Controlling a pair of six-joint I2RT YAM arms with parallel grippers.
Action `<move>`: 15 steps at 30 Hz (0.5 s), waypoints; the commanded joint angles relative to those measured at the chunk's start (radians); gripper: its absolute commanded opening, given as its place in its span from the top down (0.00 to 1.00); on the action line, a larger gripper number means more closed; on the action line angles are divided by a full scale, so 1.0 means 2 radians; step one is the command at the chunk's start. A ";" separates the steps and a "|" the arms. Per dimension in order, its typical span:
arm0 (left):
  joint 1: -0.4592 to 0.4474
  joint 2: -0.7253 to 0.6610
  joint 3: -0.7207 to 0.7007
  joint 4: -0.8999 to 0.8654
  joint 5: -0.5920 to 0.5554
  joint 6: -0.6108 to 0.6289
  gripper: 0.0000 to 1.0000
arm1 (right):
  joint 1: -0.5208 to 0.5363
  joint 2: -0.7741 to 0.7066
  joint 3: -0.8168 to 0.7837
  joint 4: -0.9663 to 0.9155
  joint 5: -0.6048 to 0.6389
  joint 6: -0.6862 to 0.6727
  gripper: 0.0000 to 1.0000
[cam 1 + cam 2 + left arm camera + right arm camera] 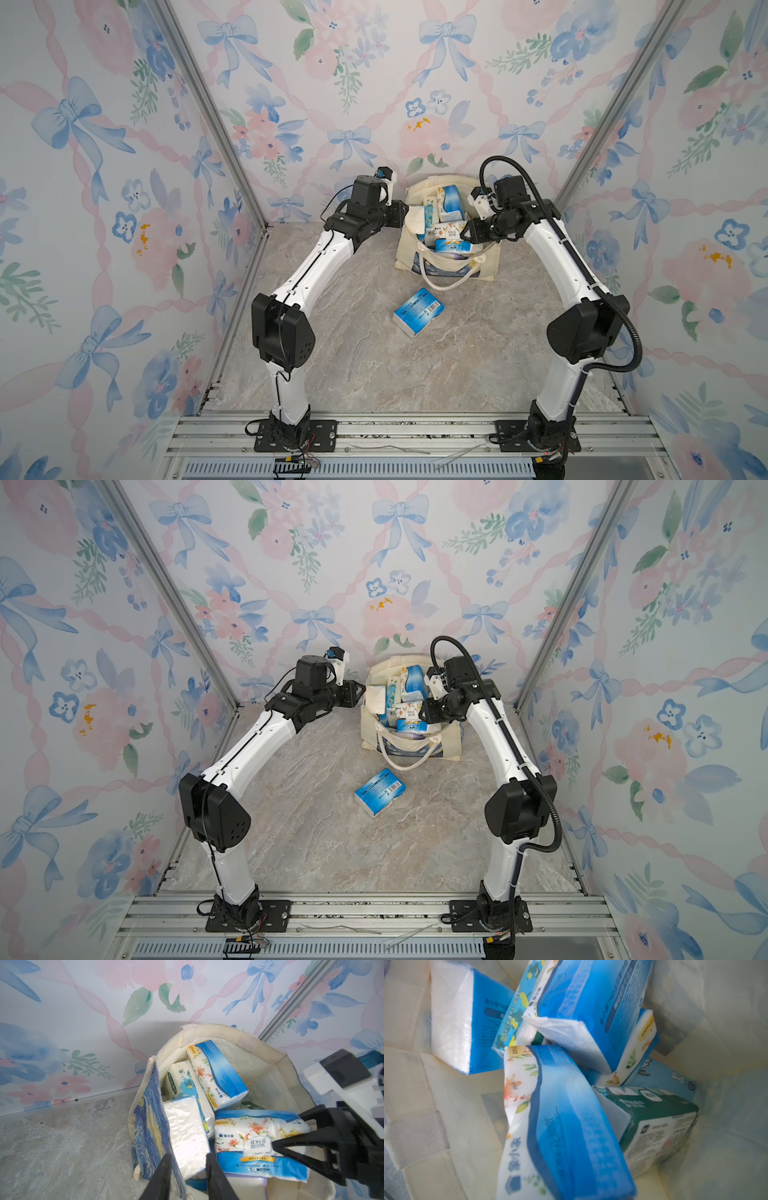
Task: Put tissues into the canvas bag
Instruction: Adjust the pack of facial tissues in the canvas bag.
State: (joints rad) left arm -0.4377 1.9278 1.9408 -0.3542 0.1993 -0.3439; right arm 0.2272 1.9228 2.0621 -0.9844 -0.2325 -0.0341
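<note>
Below the canvas bag in both top views, one blue pack lies loose on the table, its long axis diagonal. The left gripper is at the bag's left edge, the right gripper clearly nearer, at a pack inside.

Left wrist: jaws narrowly apart at the bag's wall, grip unclear.

Right wrist: bagged tissues only, so the right jaws' state cannot be told.

A robot test booth in a lab is shown. A small cell is closed in by panels papered with bows and flowers, which are held by bare aluminium posts. Two robot arms are bolted through black plates to a slotted metal rail at the front of a marble-patterned worktop, and loose wires are left exposed at the base
</note>
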 commanded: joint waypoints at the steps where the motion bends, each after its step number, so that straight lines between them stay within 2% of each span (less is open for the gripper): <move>1: 0.004 0.035 0.028 -0.005 0.005 0.010 0.65 | -0.002 -0.006 0.000 -0.012 0.007 0.000 0.59; 5: 0.006 0.065 0.053 -0.005 0.019 0.010 0.60 | -0.002 -0.011 -0.005 -0.009 0.007 -0.001 0.58; 8: 0.005 0.078 0.062 -0.008 0.007 0.014 0.58 | -0.002 -0.014 -0.007 -0.007 0.005 -0.001 0.58; 9: 0.004 0.082 0.065 -0.011 0.003 0.017 0.59 | -0.002 -0.014 -0.009 -0.006 0.004 0.000 0.58; 12: 0.003 0.086 0.065 -0.018 -0.010 0.022 0.76 | -0.002 -0.015 -0.010 -0.006 0.004 0.000 0.58; 15: 0.002 0.083 0.061 -0.019 -0.022 0.024 0.78 | -0.002 -0.017 -0.013 -0.002 0.004 0.001 0.55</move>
State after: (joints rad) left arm -0.4320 2.0727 2.0464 -0.3683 0.1909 -0.3176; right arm 0.2272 1.9152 2.0544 -0.9829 -0.2329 -0.0338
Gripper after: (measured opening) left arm 0.221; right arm 0.448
